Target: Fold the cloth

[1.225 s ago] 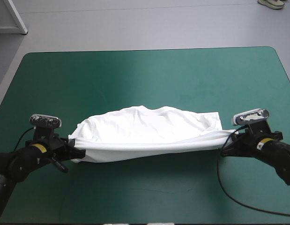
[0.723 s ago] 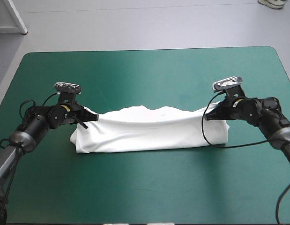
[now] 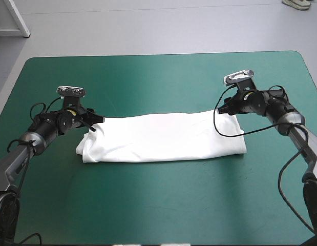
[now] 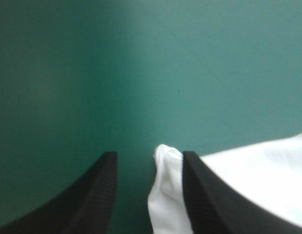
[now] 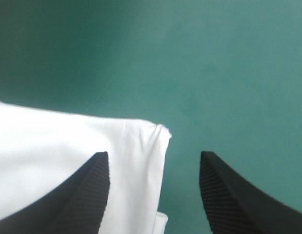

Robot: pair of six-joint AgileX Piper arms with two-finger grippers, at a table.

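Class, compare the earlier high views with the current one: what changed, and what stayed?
The left gripper and right gripper carried the near edge of the T-shirt toward the table's far edge, laid it over the rest and opened, letting go. The T-shirt stayed mid-table on the teal-green cover.

arms point(image 3: 43, 130): black, grey toward base | left wrist point(image 3: 71, 118): yellow ring | jaws: black fingers

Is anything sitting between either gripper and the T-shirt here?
Nothing visible. The left gripper and right gripper are both at the far corners of the folded T-shirt, jaws apart, with a cloth corner lying between each pair.
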